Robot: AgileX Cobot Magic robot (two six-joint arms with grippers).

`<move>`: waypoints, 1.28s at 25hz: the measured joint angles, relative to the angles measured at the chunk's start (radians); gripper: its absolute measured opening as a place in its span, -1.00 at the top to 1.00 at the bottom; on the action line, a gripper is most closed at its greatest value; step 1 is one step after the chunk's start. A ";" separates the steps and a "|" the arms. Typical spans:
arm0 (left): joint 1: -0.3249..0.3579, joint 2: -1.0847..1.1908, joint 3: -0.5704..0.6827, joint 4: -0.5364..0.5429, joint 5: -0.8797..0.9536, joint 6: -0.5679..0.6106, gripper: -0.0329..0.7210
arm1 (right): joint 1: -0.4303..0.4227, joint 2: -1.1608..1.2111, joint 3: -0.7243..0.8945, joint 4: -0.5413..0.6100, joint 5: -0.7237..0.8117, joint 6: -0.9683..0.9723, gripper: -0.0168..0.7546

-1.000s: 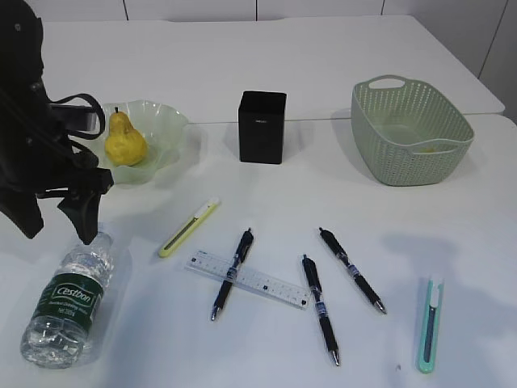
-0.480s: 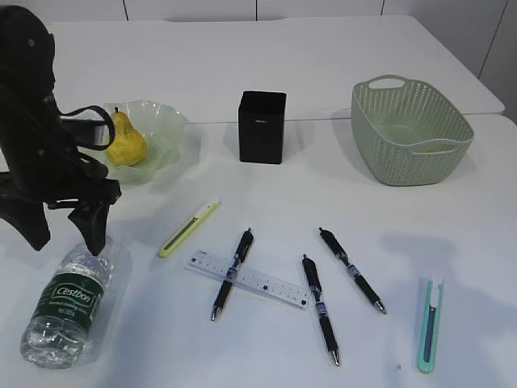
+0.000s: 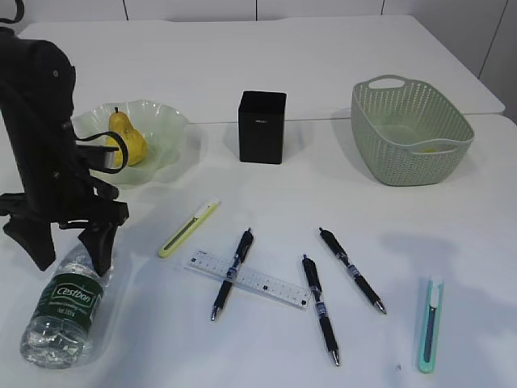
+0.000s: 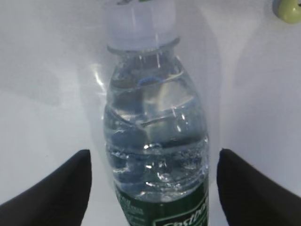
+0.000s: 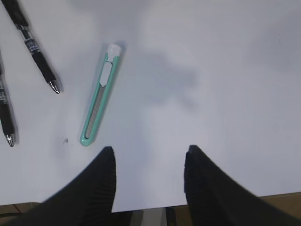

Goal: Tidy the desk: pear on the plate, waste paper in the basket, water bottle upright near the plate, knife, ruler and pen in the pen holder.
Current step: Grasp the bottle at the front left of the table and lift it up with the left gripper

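Bottle [image 3: 66, 303] is seen lying on its side at the near left of the table [image 3: 339, 65], clear, with a green label and a pale cap [image 4: 139, 21]; the cap end is pointed toward the far side. The left gripper [image 3: 69, 246] is poised over the neck, its fingers [image 4: 51, 188] spread wide on either side of the bottle and apart from it. At the near right a teal knife [image 3: 430, 323] is laid flat; above bare table beside it the right gripper [image 5: 148, 176] is held with its fingers parted and nothing between them.

The surface is a plain white table, and a second white tabletop is set behind it, separated by a seam.

Toward the middle, a clear ruler [image 3: 246, 278] is crossed by one black pen [image 3: 233, 272], which rests on it; two more pens [image 3: 320, 309] [image 3: 350, 269] lie just to the right, apart from each other. A yellow knife [image 3: 189, 227] is set diagonally between the ruler and the plate [image 3: 166, 129]. Farther back, the yellow pear [image 3: 128, 139] sits on the pale green plate, partly hidden by the left arm. The black holder [image 3: 262, 127] stands upright at centre, and the green basket [image 3: 410, 129] is placed at the far right; something pale appears to lie inside it, though it cannot be made out.
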 joint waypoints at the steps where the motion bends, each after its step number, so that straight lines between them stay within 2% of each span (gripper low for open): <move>1: 0.000 0.009 0.000 0.000 0.000 0.000 -0.65 | 0.000 0.000 0.000 0.000 0.000 0.000 -0.05; 12: -0.002 0.067 0.000 -0.045 -0.054 0.000 -0.65 | 0.000 0.000 0.000 0.002 -0.004 -0.002 -0.05; 27: -0.005 0.088 0.000 -0.049 -0.082 0.000 -0.65 | 0.000 0.000 0.000 0.002 -0.004 -0.005 -0.05; 29: -0.005 0.088 0.000 -0.047 -0.082 0.000 -0.62 | 0.000 0.000 0.000 0.002 -0.004 -0.005 -0.05; 32: -0.006 0.088 0.000 -0.038 -0.082 0.000 -0.44 | 0.000 0.000 -0.016 0.002 -0.004 -0.005 -0.05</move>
